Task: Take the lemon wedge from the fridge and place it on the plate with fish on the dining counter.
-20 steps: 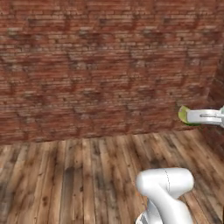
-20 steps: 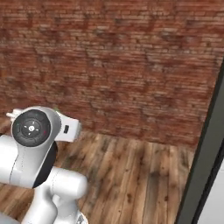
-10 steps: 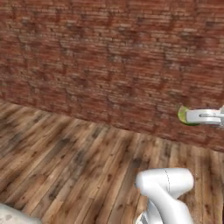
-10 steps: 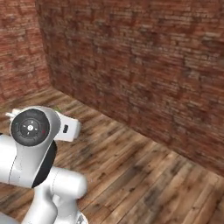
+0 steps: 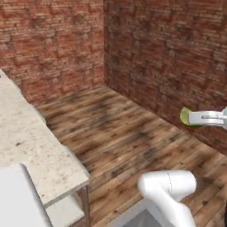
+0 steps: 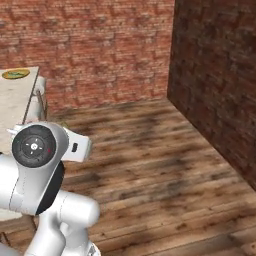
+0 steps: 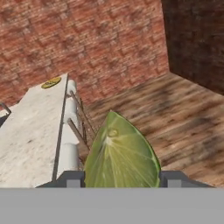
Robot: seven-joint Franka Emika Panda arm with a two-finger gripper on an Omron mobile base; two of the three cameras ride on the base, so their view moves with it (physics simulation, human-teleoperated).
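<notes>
Though the edge at 3 o'clock cuts off the hand (image 5: 191,118), it grips the lemon wedge (image 5: 185,117); the table (image 5: 31,150) has newly swung into view, its plate (image 7: 51,82) tiny and indistinct.

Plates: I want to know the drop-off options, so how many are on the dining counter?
1. The plate with fish sits at the far end of the dining counter; others may be out of frame.
</notes>
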